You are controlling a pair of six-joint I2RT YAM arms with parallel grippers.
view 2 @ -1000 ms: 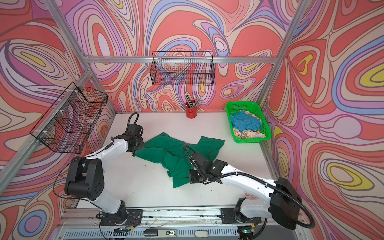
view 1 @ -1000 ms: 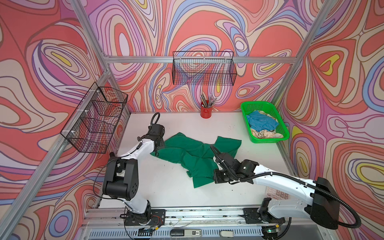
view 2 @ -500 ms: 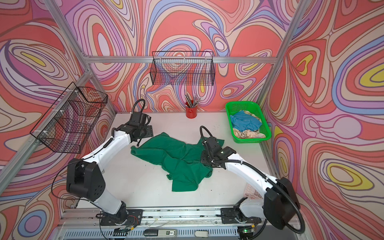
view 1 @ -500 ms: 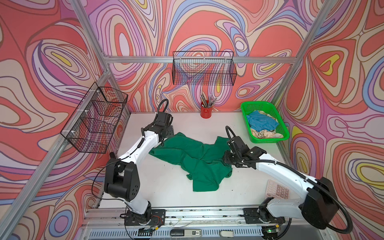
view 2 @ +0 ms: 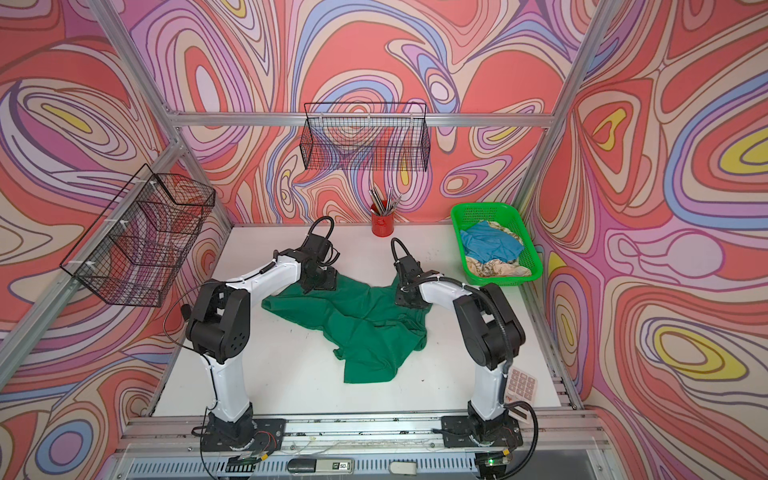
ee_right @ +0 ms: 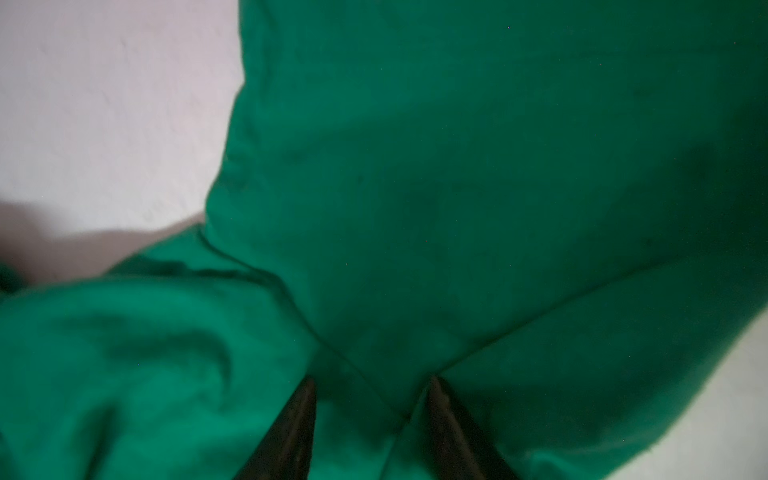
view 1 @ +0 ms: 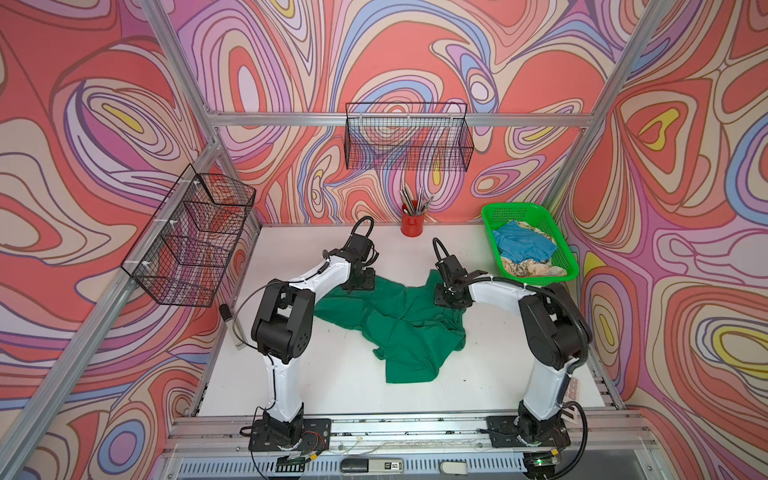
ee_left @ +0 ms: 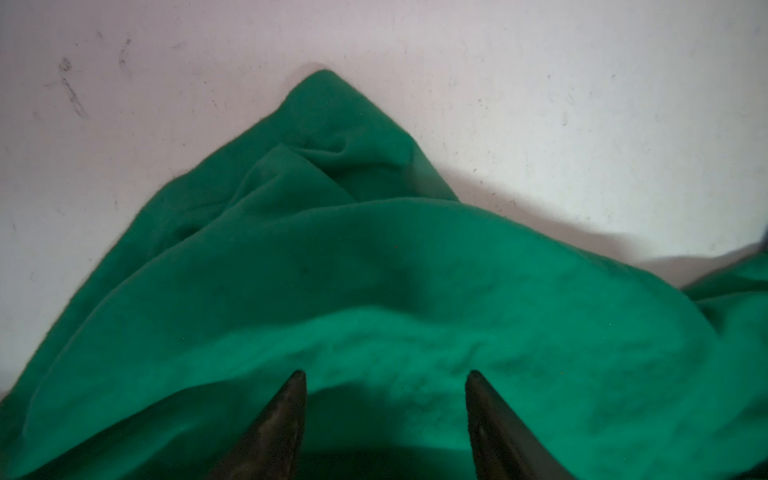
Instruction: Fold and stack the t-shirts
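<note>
Top views high; wrist views near tee (ee_left: 374,270)

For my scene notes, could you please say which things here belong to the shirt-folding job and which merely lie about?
Job: dark green tee; light blue tee; cream patterned tee.
Lying about: green basket; red pen cup; back wire basket; side wire basket.

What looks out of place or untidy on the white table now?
The dark green cloth t-shirt lies crumpled and twisted on the white table, not spread flat. The left gripper and right gripper stand open over its far edge. The light blue t-shirt and cream patterned t-shirt are bunched in the bright green plastic mesh basket.
</note>
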